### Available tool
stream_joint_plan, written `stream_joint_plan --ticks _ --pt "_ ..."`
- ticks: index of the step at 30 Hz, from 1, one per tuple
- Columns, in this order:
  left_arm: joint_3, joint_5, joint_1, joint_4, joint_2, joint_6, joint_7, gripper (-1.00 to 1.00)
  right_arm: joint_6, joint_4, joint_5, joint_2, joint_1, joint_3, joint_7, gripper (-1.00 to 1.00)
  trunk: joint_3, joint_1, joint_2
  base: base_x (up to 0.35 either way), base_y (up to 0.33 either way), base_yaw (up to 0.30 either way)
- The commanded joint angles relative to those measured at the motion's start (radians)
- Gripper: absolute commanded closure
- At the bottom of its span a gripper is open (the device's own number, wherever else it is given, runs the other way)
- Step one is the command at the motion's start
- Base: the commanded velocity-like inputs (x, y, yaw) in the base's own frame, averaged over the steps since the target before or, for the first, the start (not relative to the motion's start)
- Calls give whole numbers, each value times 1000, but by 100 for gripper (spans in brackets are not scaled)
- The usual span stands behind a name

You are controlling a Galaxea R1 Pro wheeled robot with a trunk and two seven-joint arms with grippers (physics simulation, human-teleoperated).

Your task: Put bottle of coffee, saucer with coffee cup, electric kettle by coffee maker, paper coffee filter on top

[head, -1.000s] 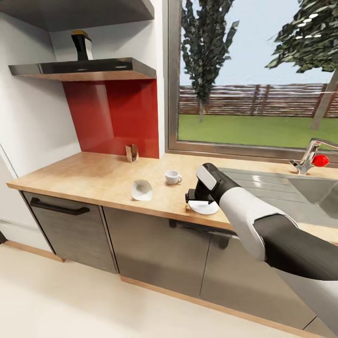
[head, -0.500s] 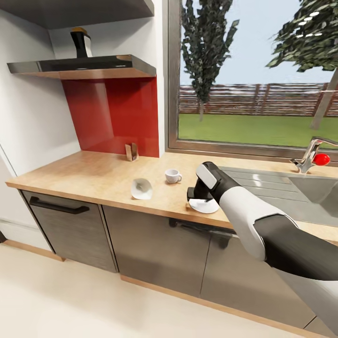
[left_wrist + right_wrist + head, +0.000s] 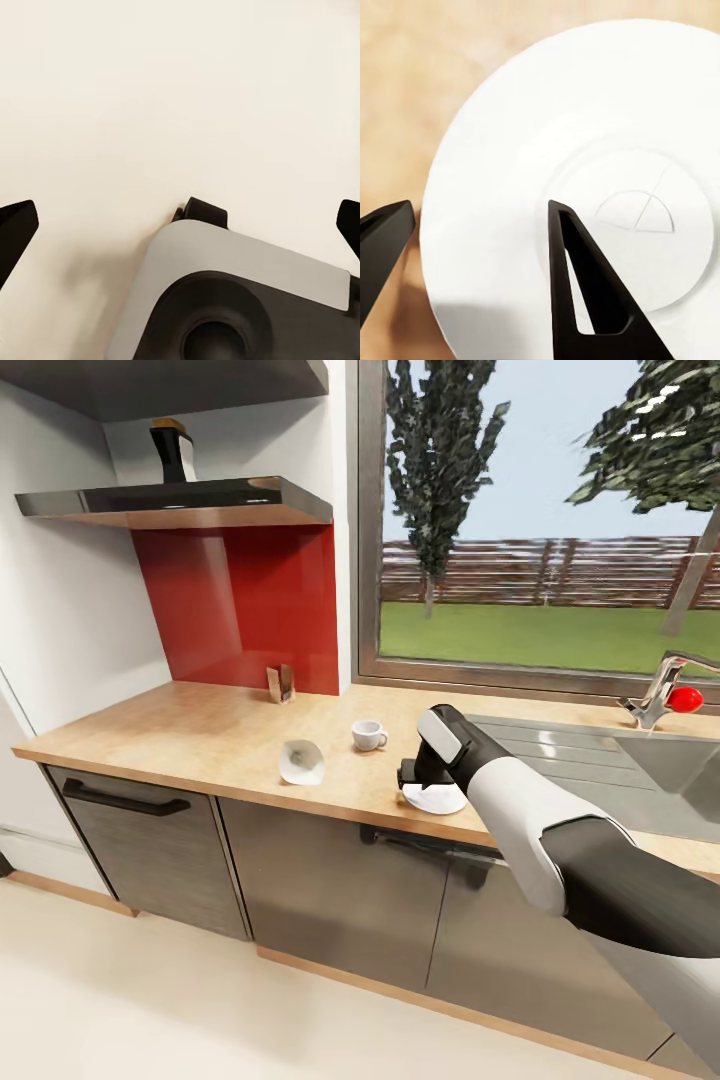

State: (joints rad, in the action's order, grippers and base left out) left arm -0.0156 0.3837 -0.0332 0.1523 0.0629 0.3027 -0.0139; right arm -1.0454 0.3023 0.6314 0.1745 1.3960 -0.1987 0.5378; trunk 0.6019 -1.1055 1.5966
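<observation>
In the head view, the right gripper [image 3: 418,785] reaches down to the saucer [image 3: 438,800], which lies on the kitchen countertop [image 3: 200,735] close to its front edge. The coffee cup [image 3: 368,736] stands just behind and to the left of the saucer, apart from it. The paper coffee filter [image 3: 301,762] lies further left on the worktop. The bottle of coffee [image 3: 174,452] stands upright on the kitchen shelf [image 3: 180,503], above the red backsplash [image 3: 245,605]. A sink [image 3: 640,765] and tap [image 3: 660,695] sit at the right.

In the left wrist view, the left gripper [image 3: 180,225] hangs over pale floor [image 3: 150,97], its dark fingertips [image 3: 15,229] spread wide with nothing between them.

In the right wrist view, the right gripper's fingers [image 3: 581,292] straddle the saucer's [image 3: 547,135] rim, one over the plate and one outside it; the jaws stand parted, and whether they pinch the rim cannot be told.
</observation>
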Motion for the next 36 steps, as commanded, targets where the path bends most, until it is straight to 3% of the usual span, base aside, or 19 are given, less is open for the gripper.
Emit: stream_joint_plan --ticks 1,23,36 --pt "-1 1 -1 0 0 3 -1 -100 -2 -86 27 0 0 -1 7 100 1 0 0 0 0 0" --pt "-1 1 -1 0 0 2 -1 -100 -2 -86 27 0 0 -1 7 100 1 0 0 0 0 0" --pt "-1 3 -1 0 0 -9 -1 -100 -2 -84 26 0 0 -1 7 100 -40 50 -91 0 0 0"
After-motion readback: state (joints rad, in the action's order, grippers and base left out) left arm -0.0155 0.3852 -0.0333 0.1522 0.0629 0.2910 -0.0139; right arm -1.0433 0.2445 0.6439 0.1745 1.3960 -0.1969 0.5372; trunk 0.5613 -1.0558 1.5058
